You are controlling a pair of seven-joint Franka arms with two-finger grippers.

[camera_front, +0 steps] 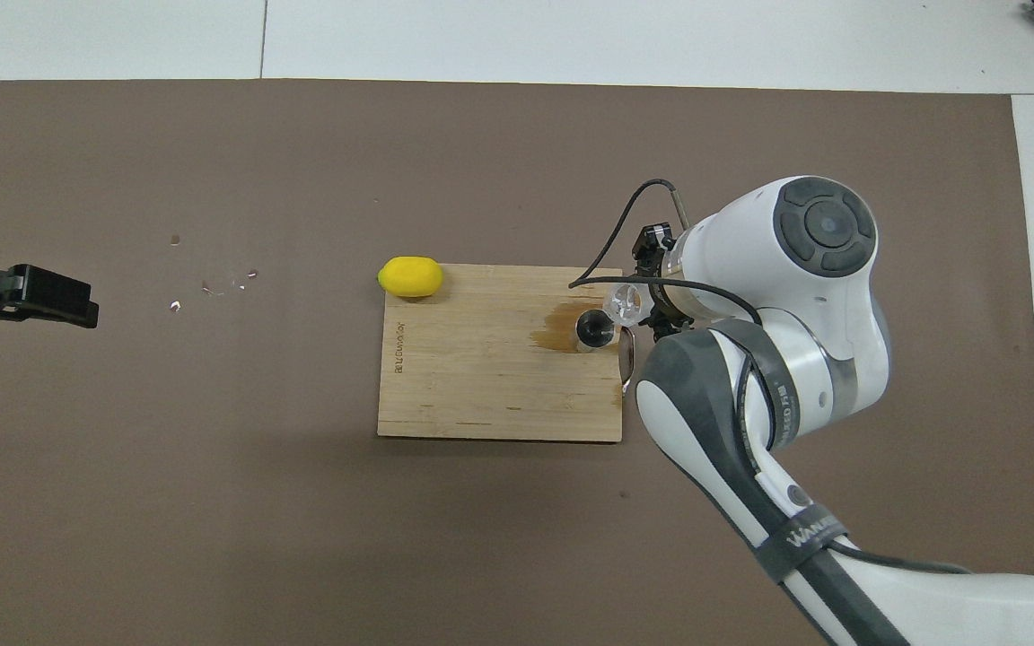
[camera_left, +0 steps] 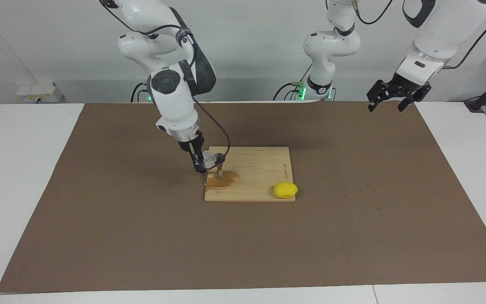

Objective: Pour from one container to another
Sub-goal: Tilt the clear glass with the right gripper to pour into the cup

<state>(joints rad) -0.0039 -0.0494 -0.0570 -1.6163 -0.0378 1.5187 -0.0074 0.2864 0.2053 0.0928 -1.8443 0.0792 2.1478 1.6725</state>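
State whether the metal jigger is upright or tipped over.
Upright: the jigger stands on its base on the cutting board, mouth facing up in the overhead view.

The small, clear, ribbed cylindrical cup [camera_left: 208, 159] is up off the table and tipped, its mouth leaning against the rim of the small silvery metal hourglass-shaped jigger [camera_left: 220, 166]. The jigger [camera_front: 593, 330] stands upright on its lower cone, on the end of the wooden board toward the right arm, in a brown wet stain. The cup [camera_front: 625, 302] is held in my right gripper.
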